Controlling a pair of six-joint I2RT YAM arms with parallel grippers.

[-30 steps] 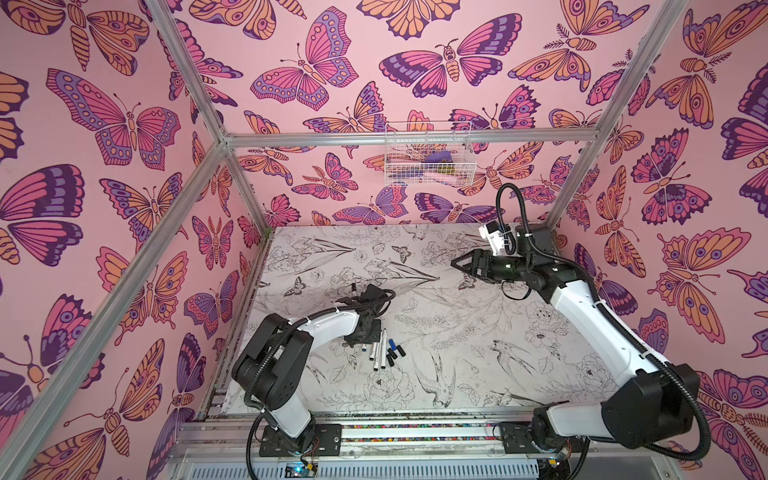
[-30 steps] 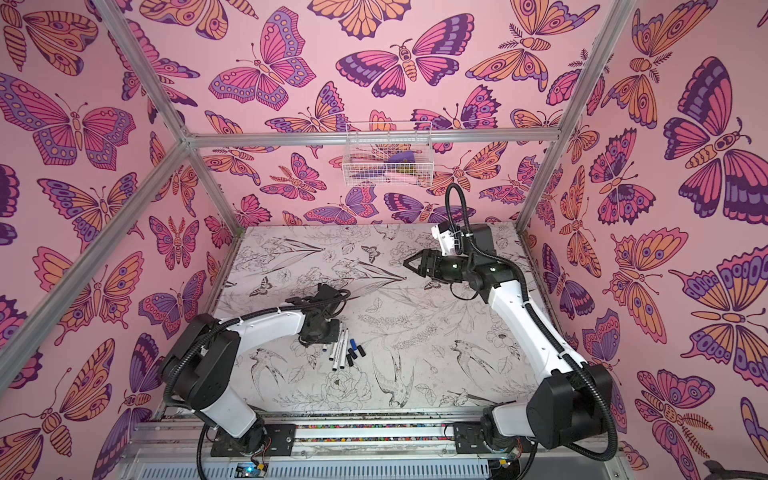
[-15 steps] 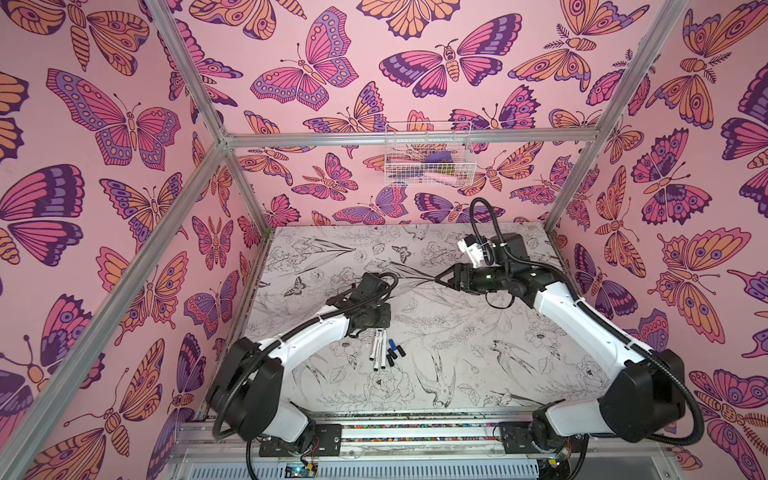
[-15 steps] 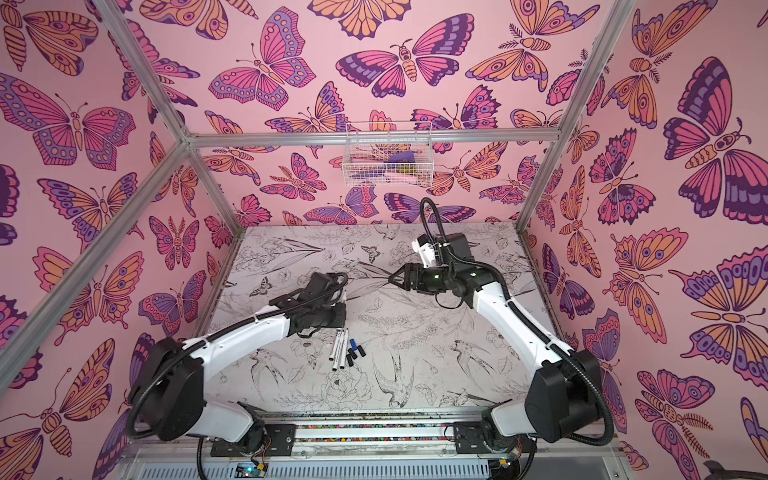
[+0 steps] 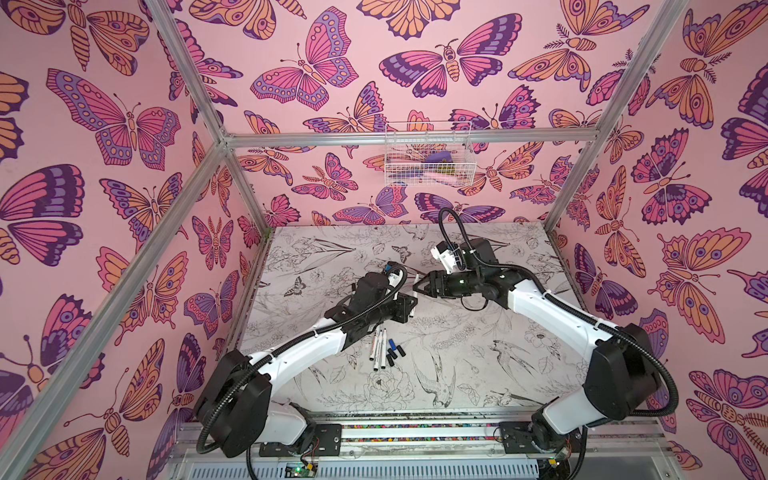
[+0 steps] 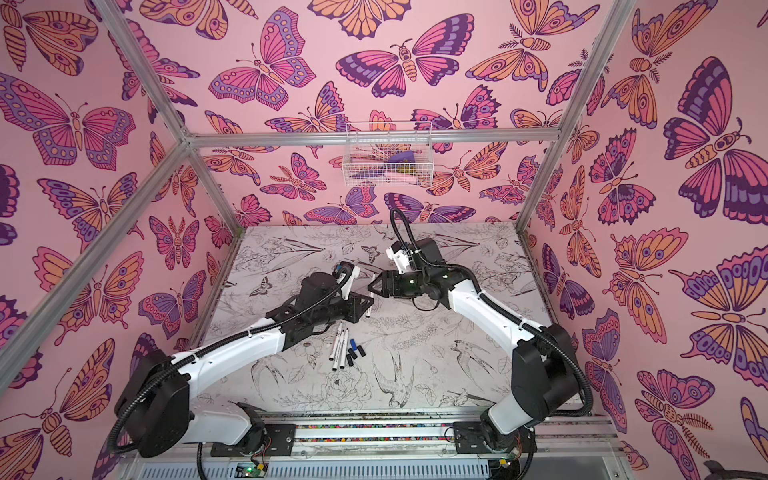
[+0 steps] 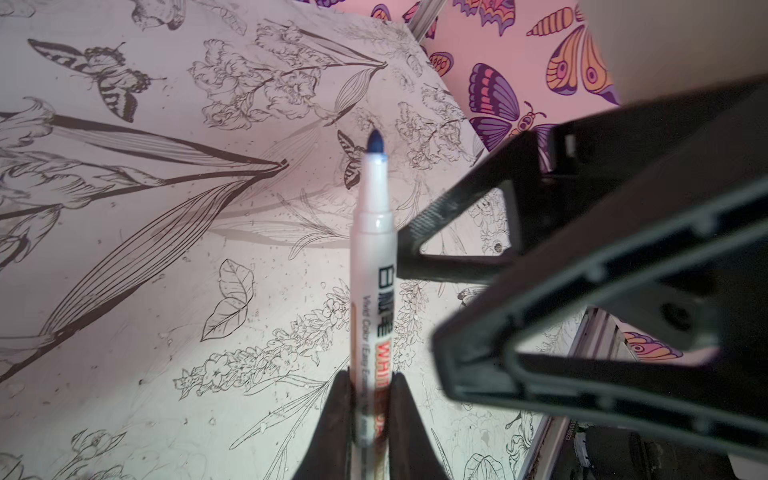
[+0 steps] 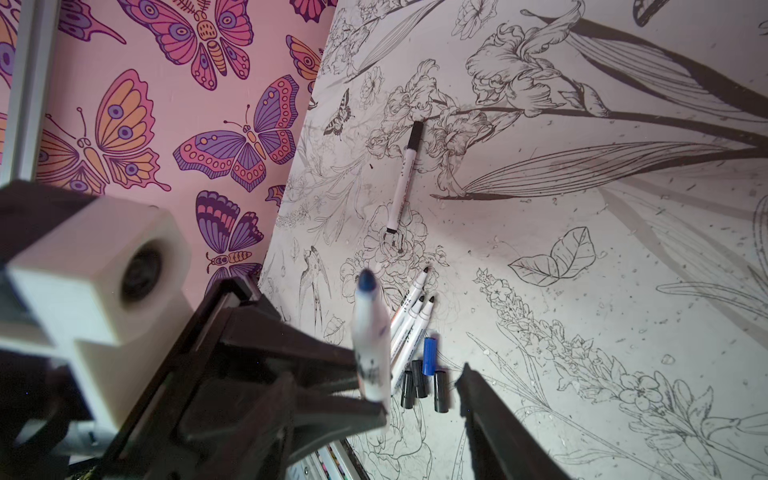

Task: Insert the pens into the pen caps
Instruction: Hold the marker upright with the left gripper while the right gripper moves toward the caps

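Both arms meet over the middle of the table (image 5: 478, 353), high above the floral mat. The left gripper (image 7: 371, 382) is clamped on the blue-tipped pen (image 7: 372, 270), its two black fingers (image 7: 332, 415) pinching the lower barrel right over the printed lettering. The pen has no cap on, and its blue nib stands out past the fingers. In both top views that pen (image 5: 415, 286) shows as a thin white sliver held up in the air between the two grippers.

And here's the right gripper (image 5: 419, 286), facing in from the right with its jaws spread apart and nothing gripped. From the left wrist camera, one of its fingers (image 7: 449, 208) sits just beside the barrel; whether it actually touches, I can't tell.

Down on the table, near and a little left of centre, just beside the left forearm, three uncapped pens (image 8: 411, 324) lie side by side. The loose caps sit close against them: a blue cap (image 8: 429, 351) and three black caps (image 8: 441, 390), all lying flat. A capped pen (image 8: 405, 174) rests on the mat on its own, well apart from that cluster.

On the far wall hangs a wire basket (image 5: 428, 153).
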